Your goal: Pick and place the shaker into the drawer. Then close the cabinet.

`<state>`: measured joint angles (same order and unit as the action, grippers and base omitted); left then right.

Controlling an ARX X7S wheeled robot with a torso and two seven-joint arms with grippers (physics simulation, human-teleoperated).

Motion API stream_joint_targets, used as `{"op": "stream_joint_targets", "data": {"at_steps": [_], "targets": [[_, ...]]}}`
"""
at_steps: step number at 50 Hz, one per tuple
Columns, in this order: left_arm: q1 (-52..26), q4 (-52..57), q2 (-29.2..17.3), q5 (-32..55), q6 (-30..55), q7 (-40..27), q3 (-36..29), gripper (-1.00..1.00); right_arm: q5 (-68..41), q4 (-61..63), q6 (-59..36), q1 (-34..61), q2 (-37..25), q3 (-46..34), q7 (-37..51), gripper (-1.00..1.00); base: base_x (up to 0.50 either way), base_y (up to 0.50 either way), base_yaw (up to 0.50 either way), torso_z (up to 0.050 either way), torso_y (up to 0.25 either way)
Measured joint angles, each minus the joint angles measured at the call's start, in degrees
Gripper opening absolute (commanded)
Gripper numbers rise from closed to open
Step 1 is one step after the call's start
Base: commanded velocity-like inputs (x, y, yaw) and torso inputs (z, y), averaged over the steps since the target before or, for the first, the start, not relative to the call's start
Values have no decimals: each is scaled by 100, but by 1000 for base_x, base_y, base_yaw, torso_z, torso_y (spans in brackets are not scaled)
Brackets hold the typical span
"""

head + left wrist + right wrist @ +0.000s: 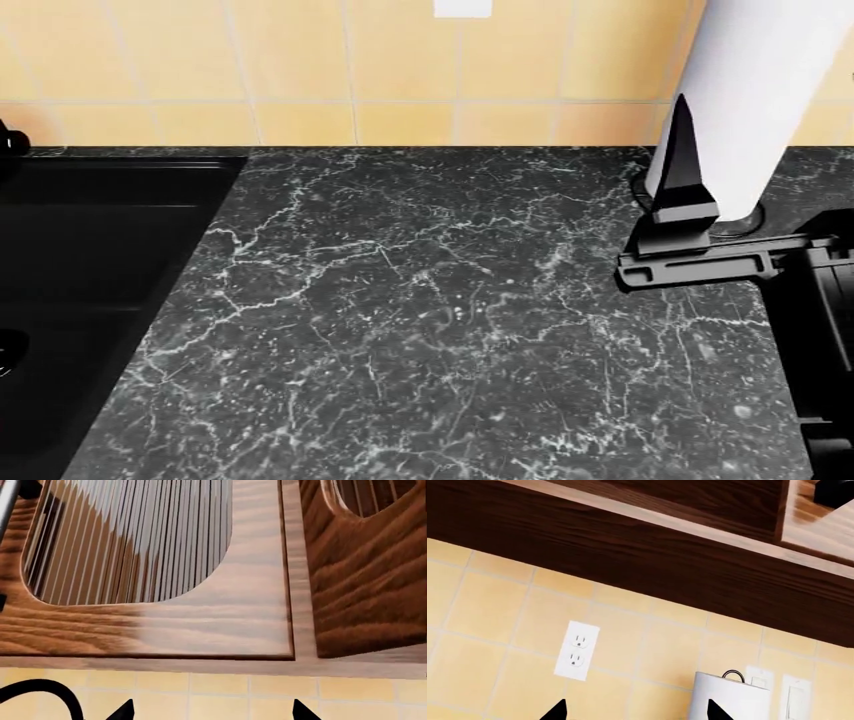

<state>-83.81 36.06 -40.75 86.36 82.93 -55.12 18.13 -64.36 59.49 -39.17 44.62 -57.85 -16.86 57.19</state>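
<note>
A black marble countertop with white veining (427,320) runs up to a wall of pale yellow square tiles (307,60). A black recessed sink basin (94,250) is set into the counter at the left. At the right stands a white paper towel roll (761,90). A white double wall socket (577,651) sits in the tiles, with a white light switch plate (794,697) further along. Above hang reddish-brown wooden cabinets with ribbed glass panels (133,535)

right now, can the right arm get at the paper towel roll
Probably yes: the right gripper is open close beside the paper towel roll, and nothing shows between them.
</note>
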Motion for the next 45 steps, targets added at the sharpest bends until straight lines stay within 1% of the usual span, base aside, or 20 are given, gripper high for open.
{"op": "stream_joint_targets", "data": {"at_steps": [8,15,20,28,45], "targets": [[-1009,-592,140,-259,62,4,-692,100,97,-5,149,-207,-86,38,-65,100,0,0,0,0,0],[-1665,-963,238,-385,99,11,-1110,100,111,-4,208,-271,-132,48,-80,100,0,0,0,0,0],[-1912,-1111,212,-186,105,-136,-1457,100,116,-4,260,-326,-177,63,-89,100,0,0,0,2,0],[-2249,-1304,309,-3,54,-176,-2020,100,217,-28,398,-512,-236,88,-142,100,0,0,0,5,0],[-2698,-1654,773,-334,-95,195,-2941,100,424,-82,579,-807,-274,72,-218,100,0,0,0,4,0]]}}
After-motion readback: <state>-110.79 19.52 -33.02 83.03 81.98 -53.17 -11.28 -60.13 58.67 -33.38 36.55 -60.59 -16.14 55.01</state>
